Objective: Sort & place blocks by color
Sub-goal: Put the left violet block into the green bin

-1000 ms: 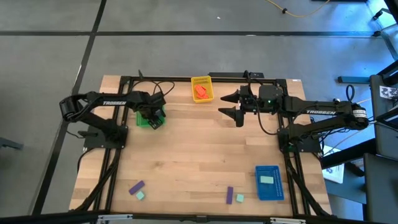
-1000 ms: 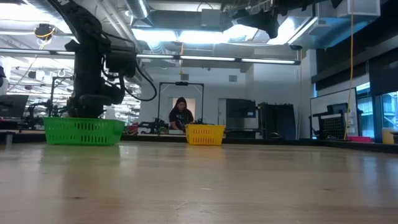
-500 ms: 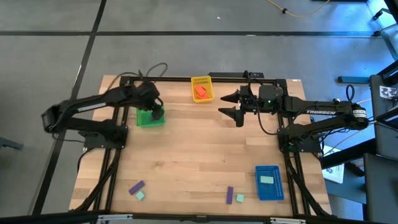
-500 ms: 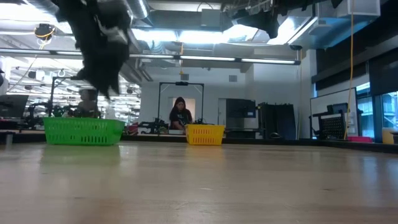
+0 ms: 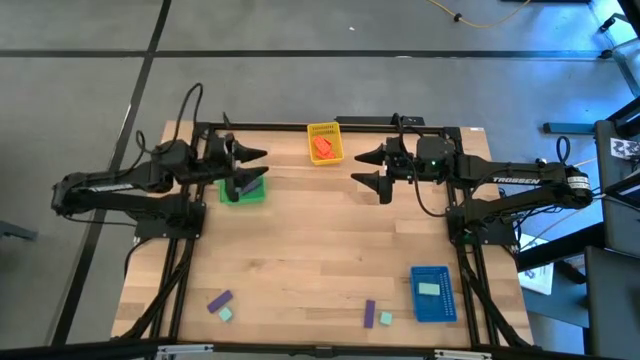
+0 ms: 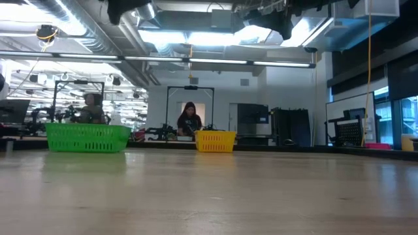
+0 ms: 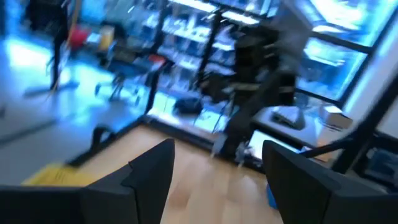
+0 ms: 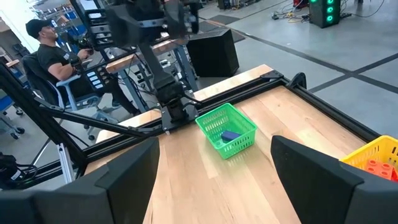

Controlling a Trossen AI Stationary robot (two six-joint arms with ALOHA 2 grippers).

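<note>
So far the orange-red blocks (image 5: 322, 148) sit in the yellow tray (image 5: 324, 130), one purple block (image 8: 231, 135) in the green tray (image 5: 243, 193), one mint block (image 5: 428, 289) in the blue tray (image 5: 432, 305); four blocks (image 5: 220, 300) wait on the surface (image 5: 320, 250); left tool (image 5: 248, 168) and right tool (image 5: 368, 168) hang spread, empty

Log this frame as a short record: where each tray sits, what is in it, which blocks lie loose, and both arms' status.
green tray: far left of table, holds a purple block
yellow tray: far edge, middle, holds orange-red blocks
blue tray: near right, holds a mint block
loose blocks: purple and mint near left; purple and mint near middle
left gripper: over the green tray, jaws open, empty
right gripper: raised right of the yellow tray, jaws open, empty
</note>
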